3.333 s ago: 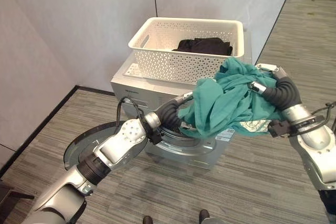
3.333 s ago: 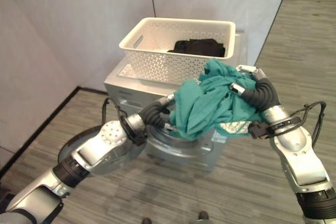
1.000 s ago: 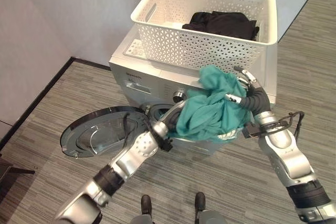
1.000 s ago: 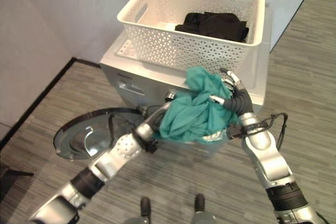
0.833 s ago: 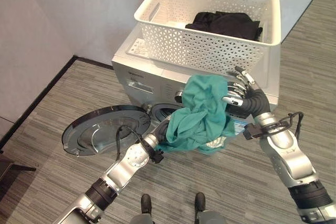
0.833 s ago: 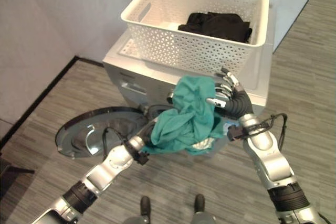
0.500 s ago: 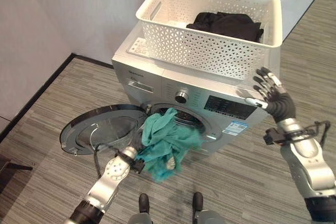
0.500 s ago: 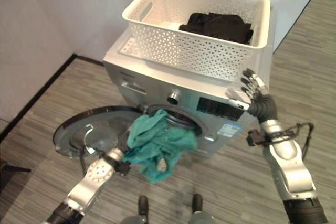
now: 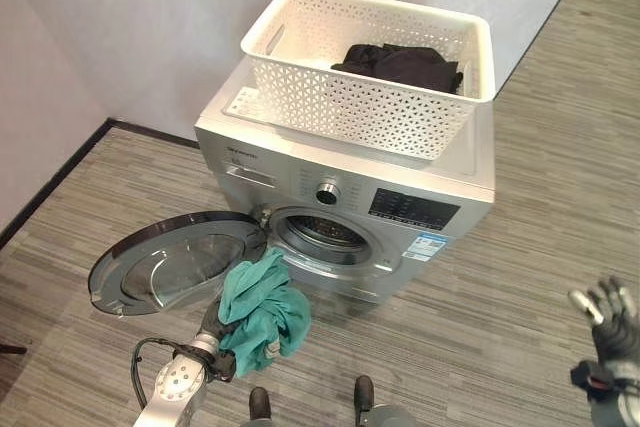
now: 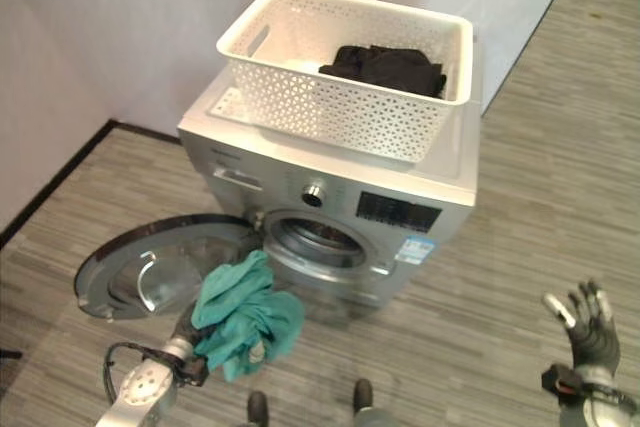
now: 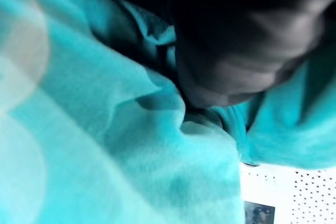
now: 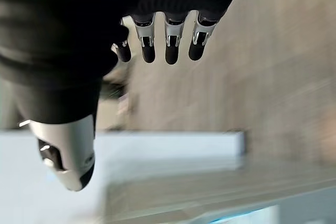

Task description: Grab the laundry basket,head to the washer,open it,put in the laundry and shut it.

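Note:
A silver washer [image 9: 455,187] stands with its round door [image 9: 170,262] swung open to the left and the drum opening [image 9: 325,235] bare. On top sits the white perforated basket [image 9: 360,112], with a black garment [image 9: 400,62] inside. A teal garment [image 9: 262,312] hangs bunched over my left hand [image 9: 211,325], low above the floor in front of the door. In the left wrist view the teal cloth [image 11: 131,145] wraps closely round the hand. My right hand [image 10: 585,325] is low at the far right, away from the washer, its fingers [image 12: 168,45] straight and spread.
Pale walls meet in a corner behind the washer, with a dark baseboard [image 9: 60,177] along the left wall. Striped grey carpet [image 9: 520,277] spreads in front and to the right.
Both hands held the teal garment at the drum opening. My right hand let go and swung down to the right. The left hand dropped with the garment, now below the door.

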